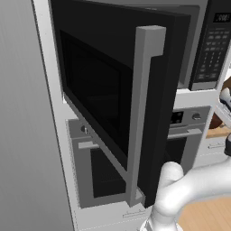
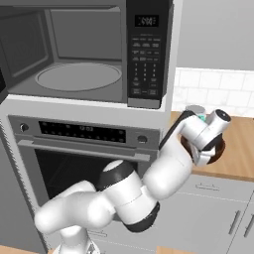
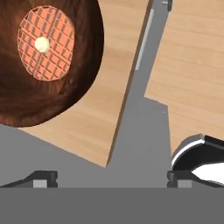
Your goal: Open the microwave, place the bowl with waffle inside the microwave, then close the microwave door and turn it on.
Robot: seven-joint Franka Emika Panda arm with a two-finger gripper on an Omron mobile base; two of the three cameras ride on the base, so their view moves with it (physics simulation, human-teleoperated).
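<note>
Wood counter (image 3: 192, 65) is sitting right of the microwave (image 2: 84, 54), w/ the door (image 1: 113, 103) hanging wide open so the bowl (image 3: 48, 61) w/ waffle (image 3: 46, 43) can go in. Gripper (image 3: 111, 177) is hovering over the counter edge beside the bowl, fingers spread apart & holding nothing, prob lining up for a grab.

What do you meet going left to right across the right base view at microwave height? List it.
Open microwave cavity with its round turntable → black keypad strip → grey wall.
</note>
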